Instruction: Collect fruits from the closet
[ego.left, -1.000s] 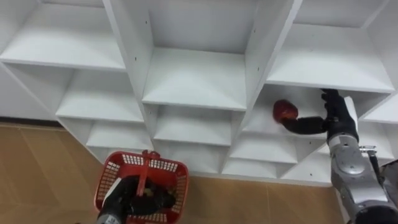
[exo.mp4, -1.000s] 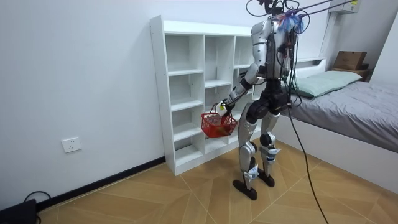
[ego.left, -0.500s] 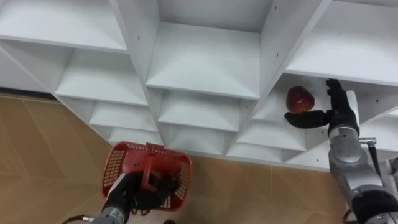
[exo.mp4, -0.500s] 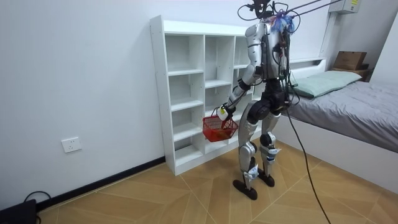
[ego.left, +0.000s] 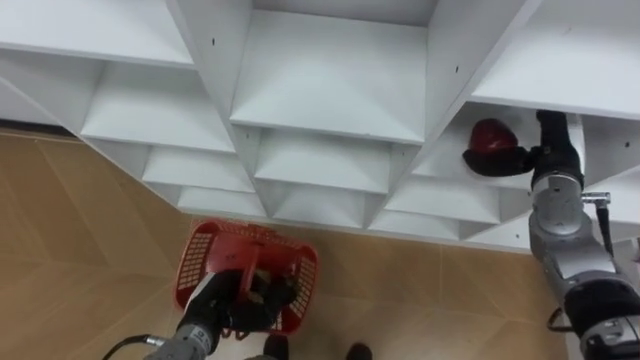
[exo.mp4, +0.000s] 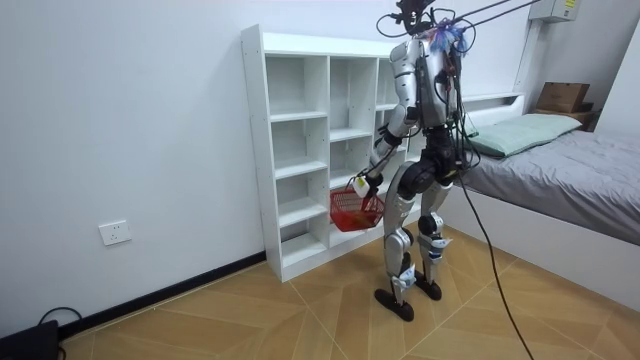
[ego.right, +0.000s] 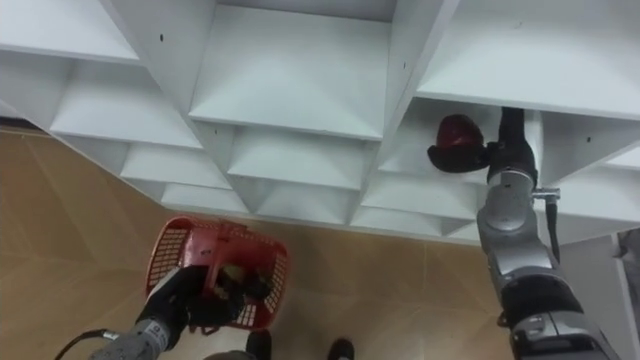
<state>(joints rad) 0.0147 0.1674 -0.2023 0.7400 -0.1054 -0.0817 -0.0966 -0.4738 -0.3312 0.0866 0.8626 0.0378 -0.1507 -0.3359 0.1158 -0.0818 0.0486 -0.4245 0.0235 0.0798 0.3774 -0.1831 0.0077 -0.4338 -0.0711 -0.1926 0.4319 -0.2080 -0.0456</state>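
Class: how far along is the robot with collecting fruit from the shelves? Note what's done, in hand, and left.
Done: the red basket hangs from the left hand, something dark already inside, too hidden to name. Under way: the right hand is open at a red apple inside a right-column compartment of the white shelf unit. Left: bring the apple out and into the basket.

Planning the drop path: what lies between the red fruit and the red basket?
Left eye view: the closet's white divider, its lower shelves, then wooden floor lie between red fruit and basket.
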